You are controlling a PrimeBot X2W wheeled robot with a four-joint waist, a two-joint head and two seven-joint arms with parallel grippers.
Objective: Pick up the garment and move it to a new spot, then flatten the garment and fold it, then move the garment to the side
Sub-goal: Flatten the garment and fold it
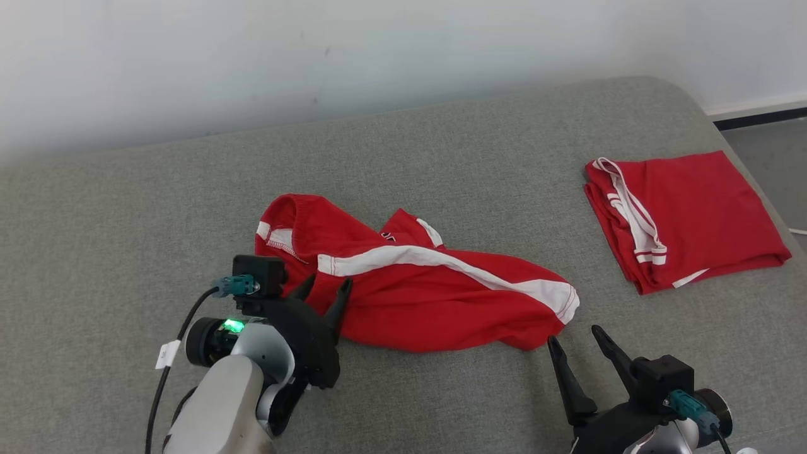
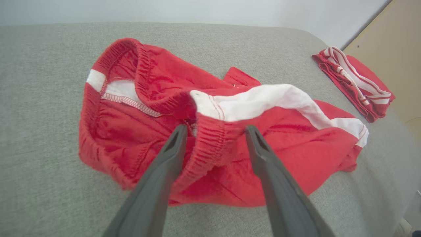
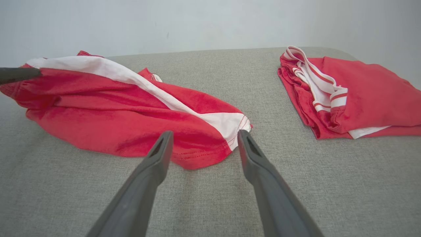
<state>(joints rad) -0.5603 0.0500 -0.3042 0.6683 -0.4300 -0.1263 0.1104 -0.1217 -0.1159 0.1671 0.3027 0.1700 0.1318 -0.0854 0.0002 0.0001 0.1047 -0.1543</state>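
Note:
Red shorts (image 1: 416, 284) with a white side stripe lie crumpled in the middle of the grey cushioned surface (image 1: 441, 157). My left gripper (image 1: 325, 290) is open at the waistband end, and in the left wrist view the elastic waistband (image 2: 210, 144) sits between its fingers (image 2: 174, 144). My right gripper (image 1: 574, 337) is open just short of the leg hem (image 3: 230, 131), with the hem corner near the gap between its fingers (image 3: 161, 148). The shorts (image 3: 131, 115) lie rumpled, not flat.
A second red garment (image 1: 684, 217) with white striped trim lies folded at the right side of the surface, also in the right wrist view as the folded garment (image 3: 355, 95). A pale wall (image 1: 315, 50) runs behind. The surface's right edge drops to the floor (image 1: 769, 145).

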